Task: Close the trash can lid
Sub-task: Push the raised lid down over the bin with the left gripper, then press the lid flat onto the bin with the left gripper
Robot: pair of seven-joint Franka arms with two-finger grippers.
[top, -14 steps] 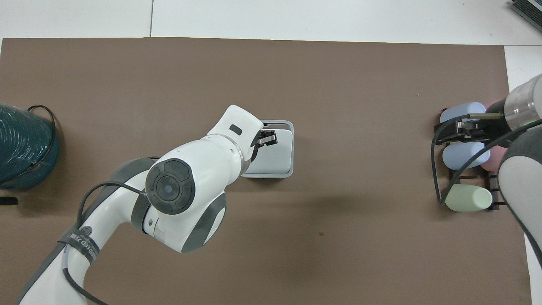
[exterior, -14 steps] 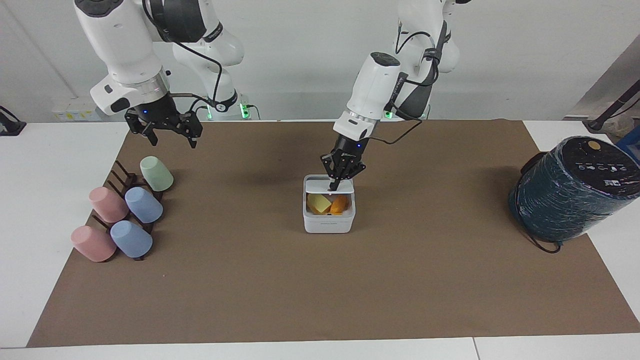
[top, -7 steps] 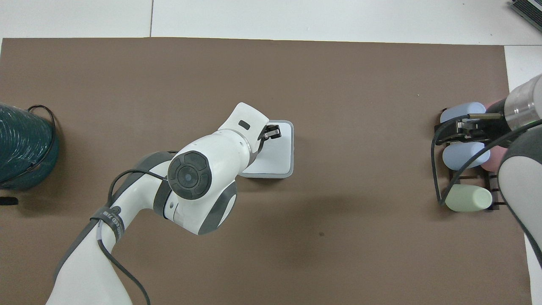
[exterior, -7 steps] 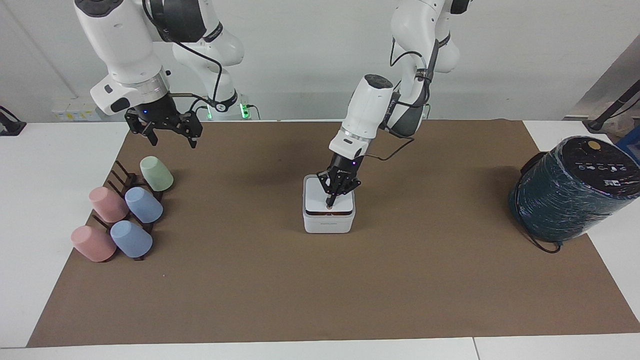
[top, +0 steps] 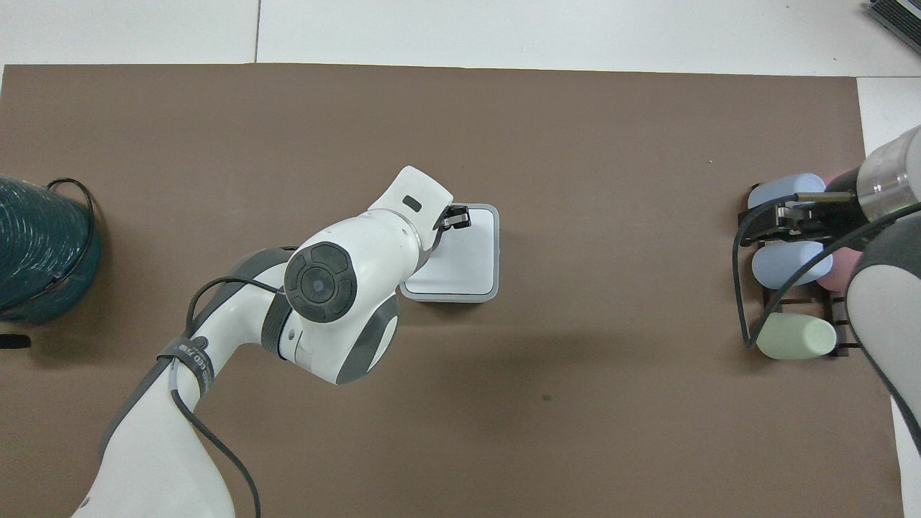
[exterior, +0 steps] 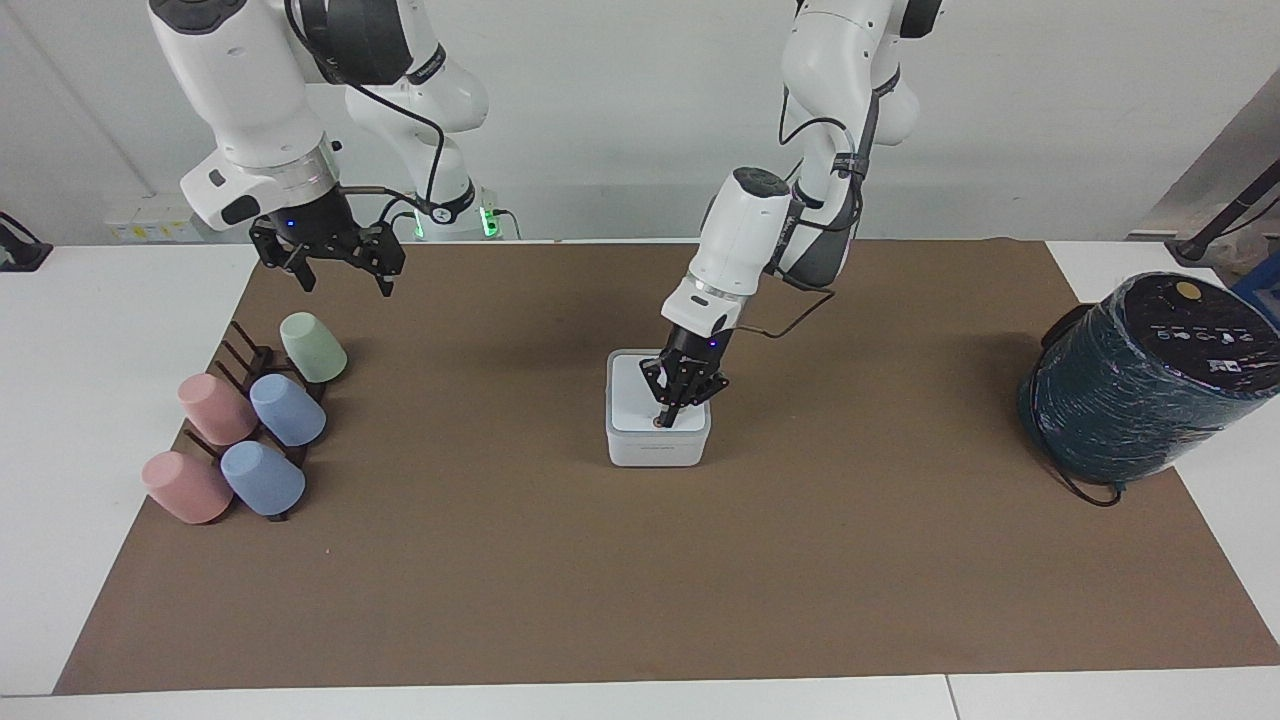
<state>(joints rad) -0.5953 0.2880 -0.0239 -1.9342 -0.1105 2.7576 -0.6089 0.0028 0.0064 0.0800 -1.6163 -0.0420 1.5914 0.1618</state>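
The white square trash can (exterior: 657, 449) stands mid-table on the brown mat; it also shows in the overhead view (top: 493, 253). Its white lid (exterior: 634, 395) lies flat on the rim, and the contents are hidden. The lid also shows in the overhead view (top: 469, 255). My left gripper (exterior: 665, 418) is shut, and its tips press down on the lid's edge farthest from the robots, by the orange dot. In the overhead view my left gripper (top: 457, 216) sits over that same edge. My right gripper (exterior: 343, 275) is open and empty, and waits in the air over the cup rack.
Several pastel cups (exterior: 287, 409) lie on a dark rack (exterior: 245, 352) at the right arm's end of the table. A large dark green-wrapped cylinder (exterior: 1140, 385) with a cable stands at the left arm's end. The brown mat (exterior: 640, 580) covers the table.
The lid swung from part open, with yellow and orange contents showing, to flat on the can. My left gripper went down with it. The right arm stayed still.
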